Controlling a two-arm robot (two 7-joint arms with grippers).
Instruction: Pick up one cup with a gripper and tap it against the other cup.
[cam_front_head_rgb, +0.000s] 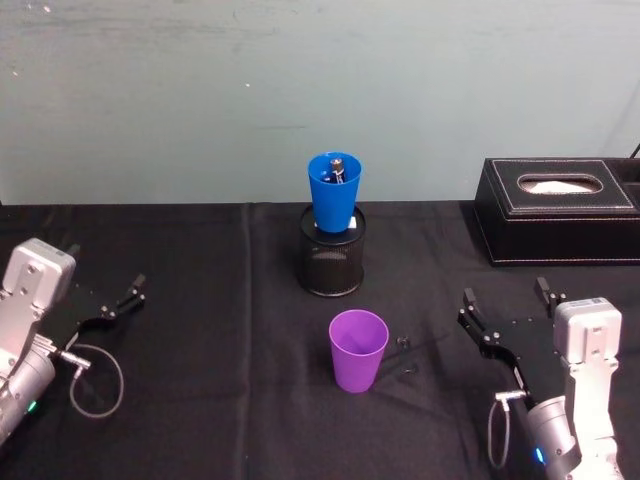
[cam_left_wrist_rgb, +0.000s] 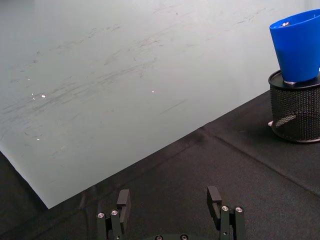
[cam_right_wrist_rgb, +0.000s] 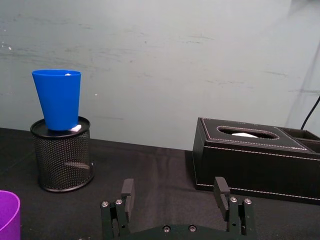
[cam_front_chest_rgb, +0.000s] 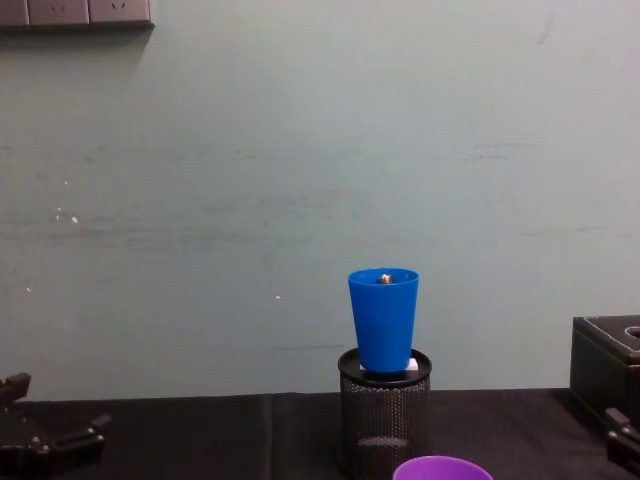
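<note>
The right end effector (cam_front_head_rgb: 508, 308) waits open beside the purple cup (cam_front_head_rgb: 358, 350), and a hard tap may topple the blue cup (cam_front_head_rgb: 334, 191) perched on the mesh holder (cam_front_head_rgb: 332, 262).

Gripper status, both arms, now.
Left gripper: open, holding nothing, resting at the table's left side.
Right gripper: open, holding nothing, to the right of the purple cup.

1. The purple cup (cam_front_head_rgb: 358, 350) is plain, unpatterned purple.
2. The blue cup (cam_front_head_rgb: 334, 191) is bright, solid blue.
3. The pen holder (cam_front_head_rgb: 332, 255) is black mesh.
4. The tissue box (cam_front_head_rgb: 557, 210) is black with white stitching.
5. The counter (cam_front_head_rgb: 200, 300) wears black cloth.
6. Both pincers, left (cam_front_head_rgb: 133, 293) and right (cam_front_head_rgb: 506, 302), are black on silver-grey arms.
</note>
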